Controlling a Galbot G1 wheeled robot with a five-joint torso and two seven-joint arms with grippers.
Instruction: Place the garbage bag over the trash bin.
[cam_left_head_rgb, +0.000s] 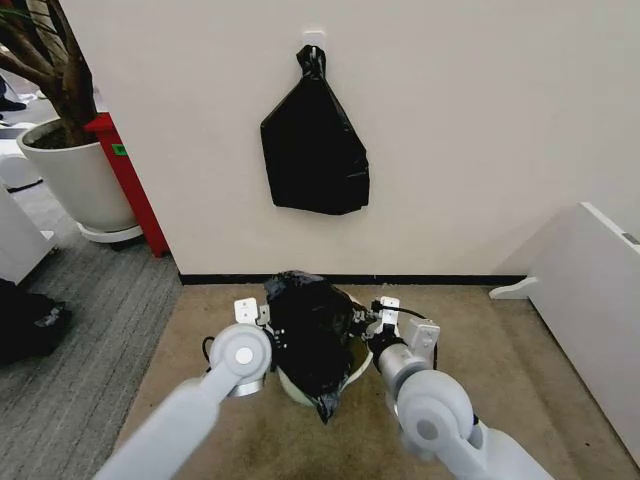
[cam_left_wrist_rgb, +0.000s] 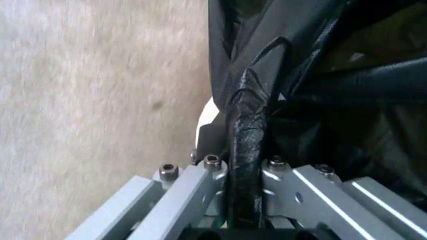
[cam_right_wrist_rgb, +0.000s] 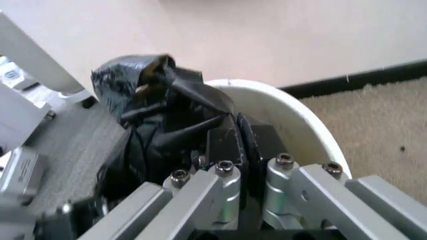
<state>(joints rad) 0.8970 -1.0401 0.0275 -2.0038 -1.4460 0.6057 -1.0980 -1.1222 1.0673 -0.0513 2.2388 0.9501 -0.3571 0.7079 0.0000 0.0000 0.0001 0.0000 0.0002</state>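
From my head camera, a large white plant pot stands at far left beside a red stand. My left gripper is up at the bin's rim, against the left side of the garbage bag. In the left wrist view its fingers are pressed together on a twisted fold of that black plastic. The bag is bunched over the trash bin, whose cream rim peeks out beneath it. My right gripper holds the bag's right side; its fingers pinch the black film at the bin's rim. A knotted black bag bundle hangs on the wall above.
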